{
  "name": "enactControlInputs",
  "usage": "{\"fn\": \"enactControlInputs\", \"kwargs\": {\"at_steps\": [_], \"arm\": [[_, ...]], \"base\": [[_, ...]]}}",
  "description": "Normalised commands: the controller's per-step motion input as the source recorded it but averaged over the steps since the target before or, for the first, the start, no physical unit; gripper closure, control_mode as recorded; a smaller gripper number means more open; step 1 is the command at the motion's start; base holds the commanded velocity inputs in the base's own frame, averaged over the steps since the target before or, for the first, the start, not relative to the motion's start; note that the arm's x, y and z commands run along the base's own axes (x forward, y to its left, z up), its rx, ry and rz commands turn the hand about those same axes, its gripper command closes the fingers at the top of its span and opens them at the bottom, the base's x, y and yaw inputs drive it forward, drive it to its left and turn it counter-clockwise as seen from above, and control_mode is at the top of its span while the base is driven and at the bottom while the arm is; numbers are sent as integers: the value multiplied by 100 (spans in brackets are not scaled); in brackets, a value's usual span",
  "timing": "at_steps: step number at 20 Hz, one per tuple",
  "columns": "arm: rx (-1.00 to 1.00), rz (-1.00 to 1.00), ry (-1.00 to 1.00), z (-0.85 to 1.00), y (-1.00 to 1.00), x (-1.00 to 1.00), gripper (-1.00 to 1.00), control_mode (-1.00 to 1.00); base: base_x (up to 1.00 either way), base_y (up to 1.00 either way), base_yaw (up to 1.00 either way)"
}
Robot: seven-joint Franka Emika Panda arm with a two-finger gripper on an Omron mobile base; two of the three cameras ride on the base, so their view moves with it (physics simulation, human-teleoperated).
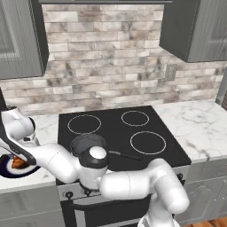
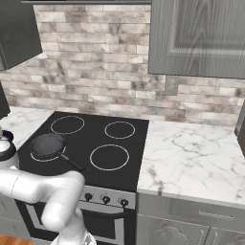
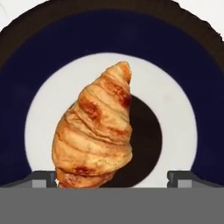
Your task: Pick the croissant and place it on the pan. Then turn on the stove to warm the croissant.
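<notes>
Hovering over the croissant point(image 3: 94, 131) on its dark blue white-ringed plate point(image 3: 26, 78), the fingers point(image 3: 111, 186) stand apart.

From the hand view the golden, ridged pastry lies on the plate's white ring and dark centre, one pointed end aimed toward the top of that picture, its broad end close to the one finger tip point(image 3: 43, 178) while the other tip point(image 3: 183, 178) sits well off to its side; neither tip touches it, as far as can be seen. From the left base view the arm reaches far to the left, low over the plate point(image 1: 11, 170) on the marble worktop point(image 1: 46, 126) just beside the stove point(image 1: 119, 133), with a sliver of orange pastry showing under the hand. The pan point(image 2: 48, 145) rests on the near left burner ring, its thin black handle pointing toward the stove's front, with nothing in it.
</notes>
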Motion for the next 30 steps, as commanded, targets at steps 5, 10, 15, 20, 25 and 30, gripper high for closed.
{"fn": "enactControlInputs", "kwargs": {"at_steps": [5, 10, 15, 20, 25, 30], "arm": [[0, 0, 0, -17, 6, 16, -100, -100], [0, 0, 0, -21, 5, 18, -100, -100], [-2, 0, 0, -30, 6, 15, 100, -100], [-3, 0, 0, -15, 14, 0, 100, -100], [-1, 0, -8, 23, 14, -5, 100, -100], [0, 0, -11, 45, 1, -15, 100, -100]], "base": [[0, 0, 0], [0, 0, 0], [0, 0, 0], [0, 0, 0], [0, 0, 0], [0, 0, 0]]}}
